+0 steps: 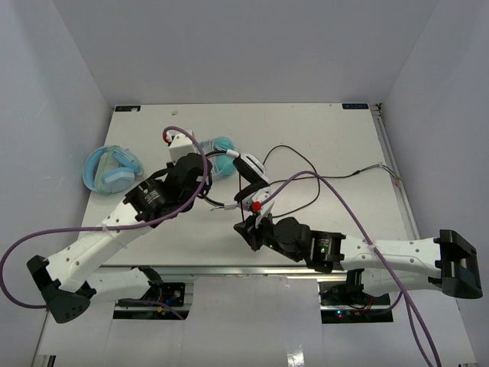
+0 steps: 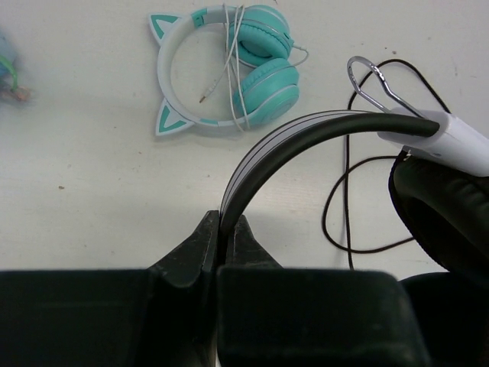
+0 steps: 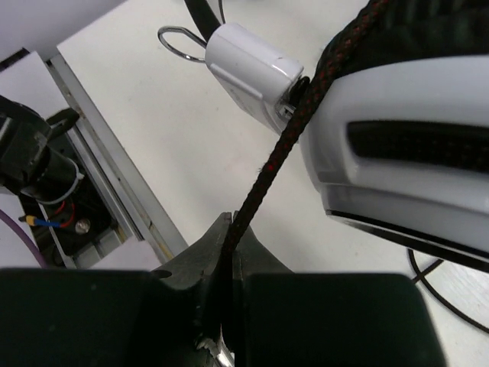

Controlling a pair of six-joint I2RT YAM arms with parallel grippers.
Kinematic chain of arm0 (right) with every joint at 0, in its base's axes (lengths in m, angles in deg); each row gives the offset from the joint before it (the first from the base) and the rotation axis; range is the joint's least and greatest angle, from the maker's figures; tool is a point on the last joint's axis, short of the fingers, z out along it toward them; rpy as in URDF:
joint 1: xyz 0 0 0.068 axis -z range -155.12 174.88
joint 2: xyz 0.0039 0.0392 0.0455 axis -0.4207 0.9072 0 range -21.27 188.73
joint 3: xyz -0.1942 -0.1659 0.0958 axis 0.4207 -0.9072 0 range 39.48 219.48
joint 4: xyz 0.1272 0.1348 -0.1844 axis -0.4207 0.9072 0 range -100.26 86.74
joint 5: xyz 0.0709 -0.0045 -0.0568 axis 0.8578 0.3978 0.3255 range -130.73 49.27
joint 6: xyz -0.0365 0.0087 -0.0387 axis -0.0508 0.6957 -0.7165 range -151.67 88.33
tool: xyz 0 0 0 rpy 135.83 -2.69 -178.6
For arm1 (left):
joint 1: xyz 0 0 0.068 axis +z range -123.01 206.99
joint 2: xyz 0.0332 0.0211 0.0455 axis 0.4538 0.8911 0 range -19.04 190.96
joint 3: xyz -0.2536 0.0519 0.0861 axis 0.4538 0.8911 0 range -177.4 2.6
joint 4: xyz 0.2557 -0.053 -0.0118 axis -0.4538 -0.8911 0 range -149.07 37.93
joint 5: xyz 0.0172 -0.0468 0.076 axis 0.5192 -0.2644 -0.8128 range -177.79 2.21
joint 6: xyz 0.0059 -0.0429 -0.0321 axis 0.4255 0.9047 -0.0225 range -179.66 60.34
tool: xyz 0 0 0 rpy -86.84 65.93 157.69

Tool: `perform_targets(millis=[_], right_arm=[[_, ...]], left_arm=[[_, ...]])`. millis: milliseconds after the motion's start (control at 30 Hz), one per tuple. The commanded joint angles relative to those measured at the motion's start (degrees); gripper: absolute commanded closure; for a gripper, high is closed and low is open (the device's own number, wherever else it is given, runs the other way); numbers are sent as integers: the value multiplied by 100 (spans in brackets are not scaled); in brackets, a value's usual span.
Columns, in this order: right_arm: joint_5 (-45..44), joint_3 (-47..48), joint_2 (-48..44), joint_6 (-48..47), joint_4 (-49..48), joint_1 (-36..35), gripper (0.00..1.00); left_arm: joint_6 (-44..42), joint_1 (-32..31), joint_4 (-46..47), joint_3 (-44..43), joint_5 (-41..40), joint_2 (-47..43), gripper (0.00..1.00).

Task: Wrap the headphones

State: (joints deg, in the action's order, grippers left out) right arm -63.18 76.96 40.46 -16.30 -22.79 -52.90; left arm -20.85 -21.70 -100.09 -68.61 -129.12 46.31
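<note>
Landmark: teal cat-ear headphones (image 2: 229,69), lying flat on the table (image 1: 328,130) with their own pale cord wound round them.
Headphones (image 1: 250,174): just right of the teal set in the top view and a little nearer the arm bases, held between the two grippers. The earcups are lifted clear of the table.
Left gripper (image 2: 221,229): jaws pinched tight on the thin black headband (image 2: 306,130), which arcs up and right from the fingertips, on the near side of the teal set.
Right gripper (image 3: 229,238): jaws closed down to a sliver, gripping the braided cable (image 3: 275,153) close below the white earcup (image 3: 412,145), on the far side of the headphones from the teal set.
Cable slack: loose black loops on the table, right of the teal set and beyond the earcup.
Light-blue headphones (image 1: 113,170): well left of the teal set, at the table's left edge.
</note>
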Motion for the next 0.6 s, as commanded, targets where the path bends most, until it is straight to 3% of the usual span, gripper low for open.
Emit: perform_targets(millis=[0, 567], right_arm=[[-1068, -129, 323, -211, -841, -527, 91], [-1490, -986, 992, -1058, -3485, -707, 81]], left_arm=[[673, 114, 865, 64, -94, -692, 100], [982, 114, 1026, 296, 492, -1680, 100]])
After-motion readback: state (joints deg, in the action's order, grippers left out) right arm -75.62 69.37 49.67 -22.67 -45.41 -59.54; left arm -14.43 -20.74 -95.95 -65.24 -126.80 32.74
